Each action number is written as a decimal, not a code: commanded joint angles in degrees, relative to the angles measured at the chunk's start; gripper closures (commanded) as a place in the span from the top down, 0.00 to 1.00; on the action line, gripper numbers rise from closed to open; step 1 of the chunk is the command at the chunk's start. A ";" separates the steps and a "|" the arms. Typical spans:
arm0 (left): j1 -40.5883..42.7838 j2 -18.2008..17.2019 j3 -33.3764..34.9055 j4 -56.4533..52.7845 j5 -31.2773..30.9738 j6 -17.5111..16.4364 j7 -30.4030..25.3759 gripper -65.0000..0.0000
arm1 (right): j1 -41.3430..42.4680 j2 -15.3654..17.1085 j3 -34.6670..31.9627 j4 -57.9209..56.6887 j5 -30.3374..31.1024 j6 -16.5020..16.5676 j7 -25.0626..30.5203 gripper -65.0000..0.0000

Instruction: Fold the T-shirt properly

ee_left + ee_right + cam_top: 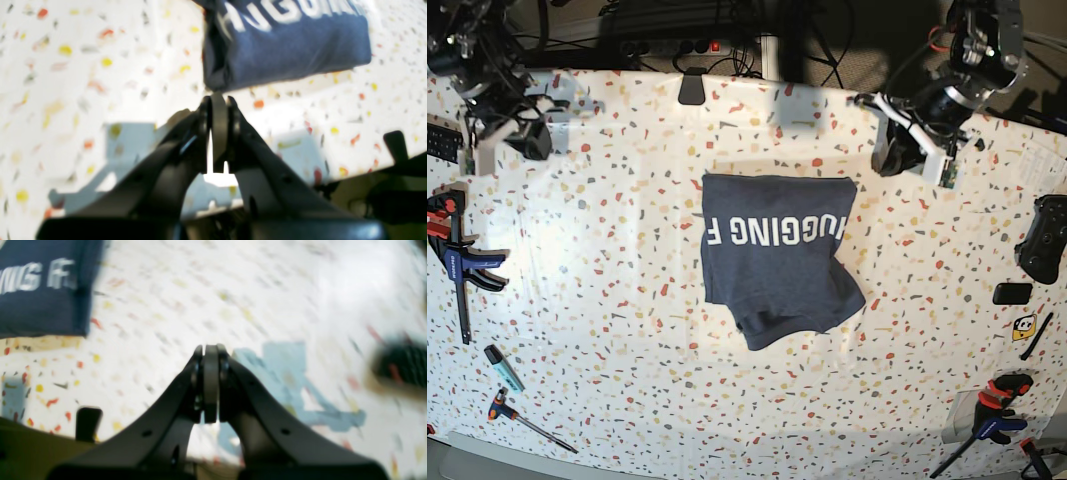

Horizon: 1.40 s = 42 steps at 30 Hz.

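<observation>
Clamps [457,250] with orange and blue handles lie along the left edge of the speckled table [607,300], with a small teal marker [502,367] and a T-handled tool [527,420] toward the near left corner. Above the far left corner hangs the right gripper [210,351], its jaws pressed together and holding nothing, well apart from the cloth. Near the middle of the table lies the T-shirt [777,260], navy blue, folded into a rough rectangle with white block lettering showing on top; its near edge is uneven, with a flap sticking out toward the near right. Just beyond the shirt's far right corner sits the left gripper [218,100], jaws closed and empty, its tip close to the shirt's corner in the left wrist view but not gripping it. Along the right edge of the table lie a black game controller [1042,238], a small black block [1012,293], and another clamp [992,415] toward the near right corner.
</observation>
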 commanded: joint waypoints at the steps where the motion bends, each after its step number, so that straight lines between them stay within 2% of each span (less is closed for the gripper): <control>1: 1.81 -0.31 -1.31 2.40 -0.44 0.09 -1.14 0.00 | -1.79 0.07 2.27 1.16 2.12 1.55 0.63 0.00; 3: 5.97 -0.28 -3.76 4.61 -0.50 0.09 -1.11 0.00 | -5.68 -1.29 6.67 1.16 4.66 1.70 -0.52 0.00; 6: 12.66 -0.31 -8.17 5.64 -4.04 0.07 -1.11 0.00 | -11.45 -4.13 12.39 1.16 7.56 1.70 -2.93 0.00; 11: 24.50 -0.31 -13.92 5.64 -4.63 -0.85 -2.56 0.00 | -19.87 -10.27 18.32 1.16 10.08 1.70 -6.19 0.00; 13: 28.65 -0.31 -15.06 5.60 -3.74 -2.14 -4.13 0.00 | -22.49 -12.22 18.88 1.14 10.03 1.70 -7.04 0.00; 16: 32.85 -0.28 -15.34 4.44 -2.34 -2.14 -5.20 0.00 | -24.81 -14.34 18.36 0.83 9.81 1.70 -9.64 0.00; 18: 33.92 -0.09 -15.34 2.27 -2.36 -2.16 -5.53 0.00 | -24.81 -15.02 17.46 -0.57 9.84 1.70 -12.33 0.00; 20: 33.66 0.17 -15.34 -1.84 -2.38 -2.21 -6.95 0.00 | -24.79 -14.86 15.65 -3.52 9.79 1.70 -12.46 0.00; 23: 31.87 0.17 -15.32 -11.10 -2.36 -3.50 -10.69 0.00 | -24.79 -12.48 10.97 -9.97 6.29 1.70 -8.74 0.00; 25: 29.29 0.15 -15.32 -18.80 -2.32 -4.74 -11.80 0.00 | -24.76 -9.33 6.60 -15.67 2.03 1.70 -3.76 0.00; 29: 22.03 0.13 -15.32 -35.89 -1.97 -4.74 -13.09 0.00 | -22.64 -2.89 -2.14 -28.83 -5.16 1.70 4.39 0.00; 36: 8.13 0.11 -15.32 -66.10 8.15 -5.60 -21.84 0.00 | -10.03 6.10 -13.62 -56.26 -16.35 1.66 14.14 0.00; 39: 2.75 0.11 -15.32 -75.71 11.47 -5.60 -24.92 0.00 | -3.61 8.28 -17.64 -66.93 -20.31 -0.72 18.23 0.00; 42: -2.23 0.17 -15.32 -82.58 11.80 -5.60 -26.43 0.00 | 2.32 9.64 -22.23 -75.63 -24.28 -3.34 22.64 0.00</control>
